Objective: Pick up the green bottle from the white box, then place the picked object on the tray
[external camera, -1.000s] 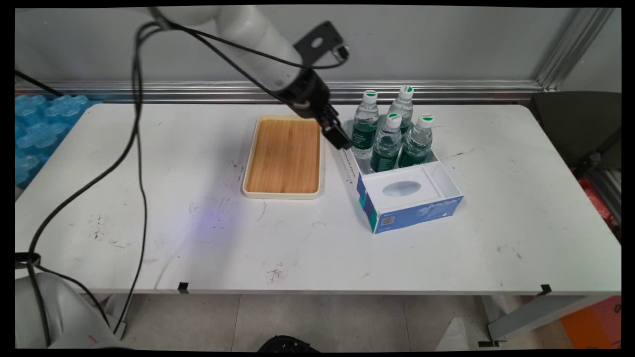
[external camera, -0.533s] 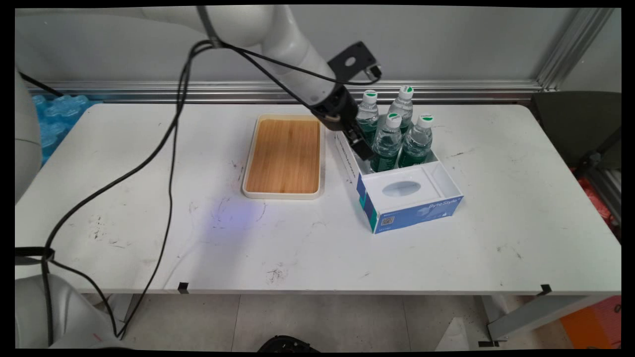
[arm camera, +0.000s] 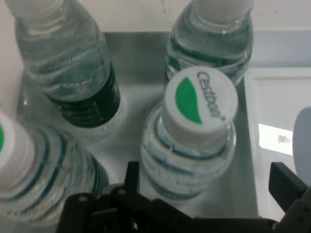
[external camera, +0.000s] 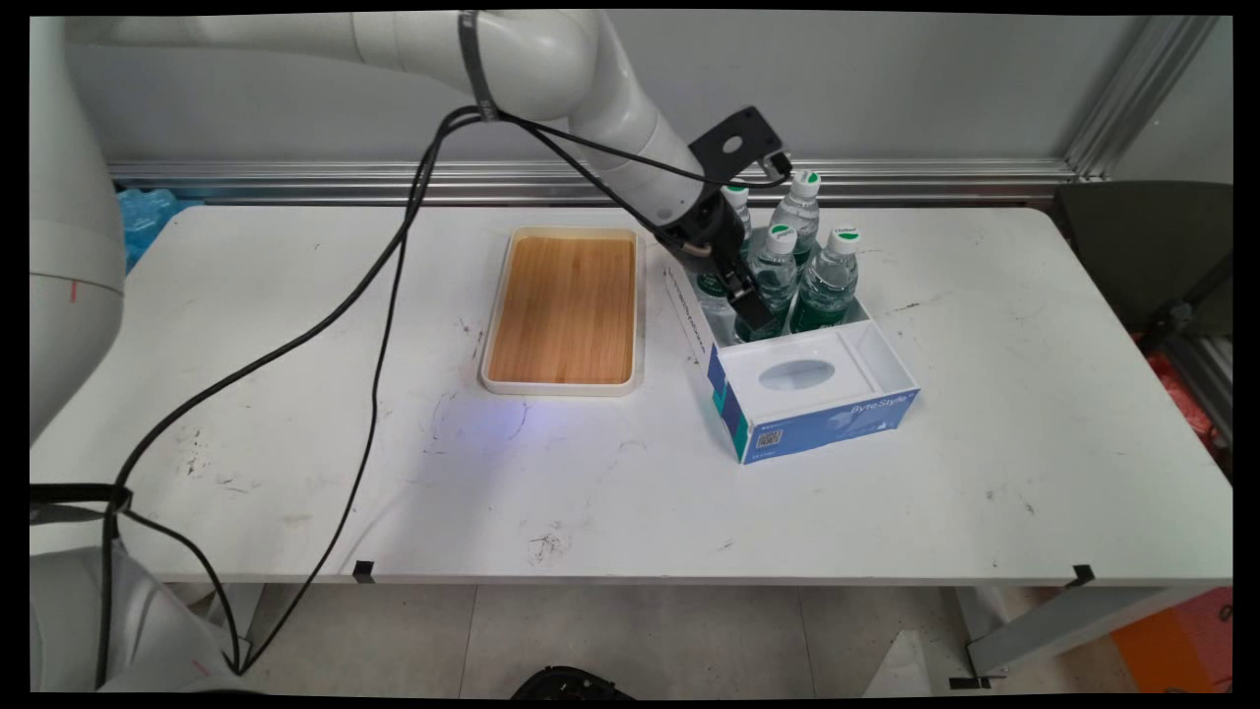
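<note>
Your claw (external camera: 753, 313) has swung right from beside the tray (external camera: 563, 311) into the box (external camera: 802, 379), open around the near-left bottle (arm camera: 189, 141), gripping nothing yet

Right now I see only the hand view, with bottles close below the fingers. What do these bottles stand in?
Observer: In the far part of a blue and white box. The near part has a white top with an oval opening.
Operator: Is anything beside the box?
Observer: Yes, a tray with a wooden floor. In the main view it lies to the left of the box, apart from it, with nothing in it.
Operator: Which bottle is the gripper at?
Observer: The gripper is low at the near-left bottle of the four and hides part of its label in the main view.
</note>
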Controlling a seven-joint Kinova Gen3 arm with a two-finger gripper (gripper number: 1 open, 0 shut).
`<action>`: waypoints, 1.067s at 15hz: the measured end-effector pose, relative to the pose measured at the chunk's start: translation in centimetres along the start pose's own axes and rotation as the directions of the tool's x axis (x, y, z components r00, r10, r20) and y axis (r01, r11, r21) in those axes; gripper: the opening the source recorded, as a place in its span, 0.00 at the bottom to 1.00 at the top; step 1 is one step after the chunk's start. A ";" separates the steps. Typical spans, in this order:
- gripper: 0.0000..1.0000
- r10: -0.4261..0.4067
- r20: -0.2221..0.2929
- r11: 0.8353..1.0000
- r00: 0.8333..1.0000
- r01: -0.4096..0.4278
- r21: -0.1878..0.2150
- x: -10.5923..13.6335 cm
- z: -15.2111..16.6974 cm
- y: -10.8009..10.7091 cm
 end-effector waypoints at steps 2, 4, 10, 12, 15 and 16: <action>1.00 0.003 -0.004 1.000 1.000 -0.003 -0.005 0.2 0.5 -0.1; 1.00 0.005 -0.009 1.000 1.000 -0.005 -0.008 0.3 1.1 -0.4; 0.00 -0.005 -0.016 1.000 1.000 0.004 -0.009 0.5 1.8 -0.9; 0.00 -0.012 -0.017 1.000 1.000 0.011 -0.009 0.5 1.7 -0.9; 0.00 -0.023 -0.022 1.000 0.999 0.023 -0.007 0.8 0.9 -0.8; 0.00 -0.030 -0.026 1.000 0.999 0.030 -0.006 1.0 0.4 -0.7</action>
